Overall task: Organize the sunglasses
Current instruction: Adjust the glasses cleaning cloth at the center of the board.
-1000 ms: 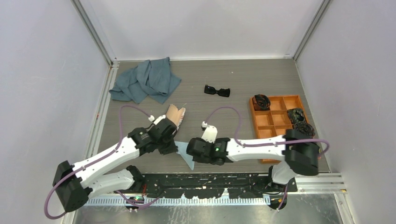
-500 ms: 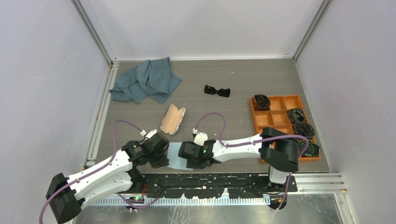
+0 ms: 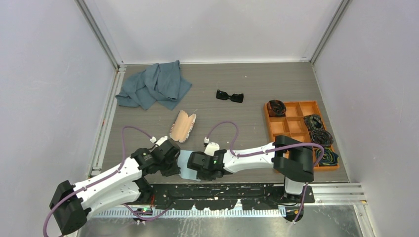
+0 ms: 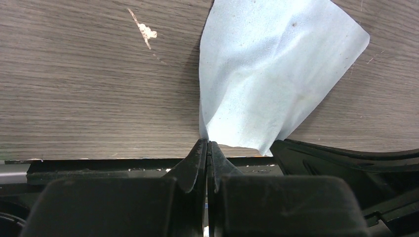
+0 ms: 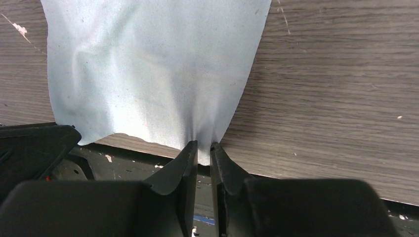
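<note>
The sunglasses [image 3: 230, 96], glossy black with dark lenses, lie on the table at the back centre, far from both grippers. A light blue cloth [image 3: 187, 165] lies flat at the table's near edge. My left gripper [image 3: 173, 170] is shut on the cloth's near left corner, with jaws pressed together in the left wrist view [image 4: 208, 144] on the cloth [image 4: 272, 64]. My right gripper [image 3: 196, 173] is closing on the near right corner; in the right wrist view [image 5: 203, 145] a narrow gap remains around the cloth [image 5: 153, 69]. The patterned case [image 3: 183, 126] lies open-side up behind the cloth.
A crumpled grey-blue towel [image 3: 154, 85] lies at the back left. An orange divided tray [image 3: 267, 128] at the right holds black coiled bundles [image 3: 276, 107]. A black rail runs just below the table's near edge under both grippers.
Both grippers pulled the light blue cloth back toward the near edge and spread it flat. In the last half second they barely moved.
</note>
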Available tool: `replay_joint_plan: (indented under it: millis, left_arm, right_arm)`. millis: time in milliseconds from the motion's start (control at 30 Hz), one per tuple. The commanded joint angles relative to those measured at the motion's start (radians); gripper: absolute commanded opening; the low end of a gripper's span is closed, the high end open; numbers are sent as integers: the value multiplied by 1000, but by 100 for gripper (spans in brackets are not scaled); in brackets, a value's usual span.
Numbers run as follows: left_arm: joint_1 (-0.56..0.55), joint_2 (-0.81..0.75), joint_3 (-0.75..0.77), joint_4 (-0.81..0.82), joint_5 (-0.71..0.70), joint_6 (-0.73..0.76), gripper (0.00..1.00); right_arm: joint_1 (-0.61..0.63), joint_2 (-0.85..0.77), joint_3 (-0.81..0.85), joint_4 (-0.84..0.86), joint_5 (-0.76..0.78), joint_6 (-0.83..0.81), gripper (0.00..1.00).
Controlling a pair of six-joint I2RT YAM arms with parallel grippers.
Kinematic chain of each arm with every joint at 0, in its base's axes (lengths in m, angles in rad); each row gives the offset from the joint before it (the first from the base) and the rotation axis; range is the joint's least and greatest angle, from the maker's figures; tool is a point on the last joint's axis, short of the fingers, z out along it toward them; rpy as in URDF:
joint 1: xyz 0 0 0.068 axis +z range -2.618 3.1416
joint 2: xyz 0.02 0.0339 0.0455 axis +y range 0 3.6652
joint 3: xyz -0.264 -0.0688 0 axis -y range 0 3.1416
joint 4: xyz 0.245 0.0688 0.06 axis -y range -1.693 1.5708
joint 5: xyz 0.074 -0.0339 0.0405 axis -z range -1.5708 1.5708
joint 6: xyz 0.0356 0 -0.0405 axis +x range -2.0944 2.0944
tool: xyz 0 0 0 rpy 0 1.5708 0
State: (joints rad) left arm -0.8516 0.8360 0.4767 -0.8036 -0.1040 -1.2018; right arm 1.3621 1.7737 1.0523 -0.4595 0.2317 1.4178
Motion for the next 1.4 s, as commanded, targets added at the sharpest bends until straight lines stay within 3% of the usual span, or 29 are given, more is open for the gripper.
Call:
replay_joint_plan:
  millis: [0, 167, 333, 800, 967, 1167, 1367]
  left_arm:
    - [-4, -2, 1, 15, -10, -2, 0]
    - [-4, -16, -13, 21, -11, -8, 0]
    - [-4, 10, 2, 29, -10, 0, 0]
    - [-9, 201, 180, 110, 33, 87, 1]
    - [-10, 364, 325, 174, -17, 159, 0]
    - [-8, 580, 613, 159, -46, 279, 0]
    - [20, 693, 782, 151, -60, 346, 0]
  right_arm:
    - [6, 8, -3, -13, 26, 11, 22]
    - [6, 8, -2, -14, 27, 9, 22]
    - [6, -16, -13, -22, 55, 15, 1]
    - [-45, -305, -74, -254, 328, 6, 0]
    - [-194, -409, -87, -239, 313, -87, 0]
    - [-398, -467, -15, -252, 304, -255, 0]
    - [-474, -453, 90, -316, 328, -368, 0]
